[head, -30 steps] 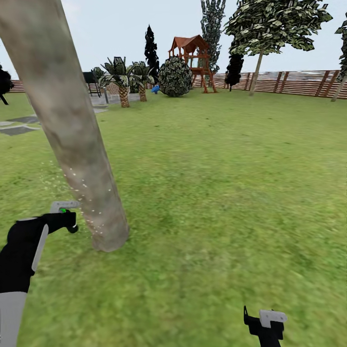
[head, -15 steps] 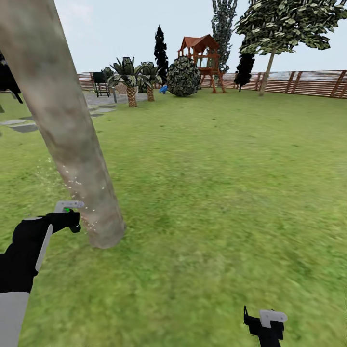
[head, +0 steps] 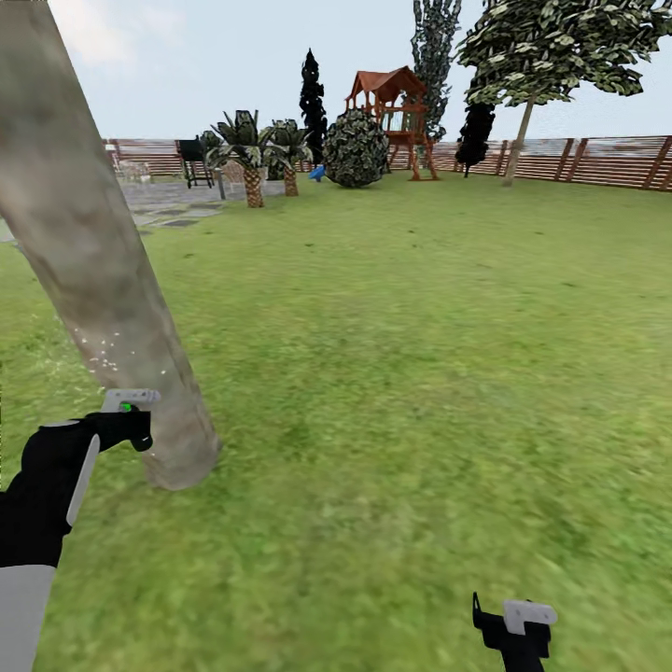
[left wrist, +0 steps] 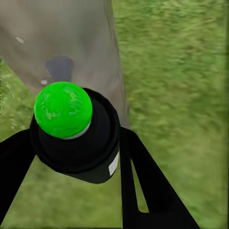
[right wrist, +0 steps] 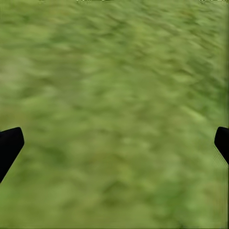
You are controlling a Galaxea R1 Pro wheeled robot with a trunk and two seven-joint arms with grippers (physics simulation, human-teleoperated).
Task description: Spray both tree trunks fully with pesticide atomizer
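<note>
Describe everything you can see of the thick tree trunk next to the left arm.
The tree trunk is a thick, smooth, bare column, mottled grey and tan like weathered bark. It leans, its top toward the robot's left, and its base stands in the grass. White specks dot its lower part. The left claw holds a green-capped sprayer close beside it.

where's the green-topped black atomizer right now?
The green-topped black atomizer sits between the left gripper's fingers, low at the head view's left, right beside the base of the thick grey-tan tree trunk on the lawn.
</note>
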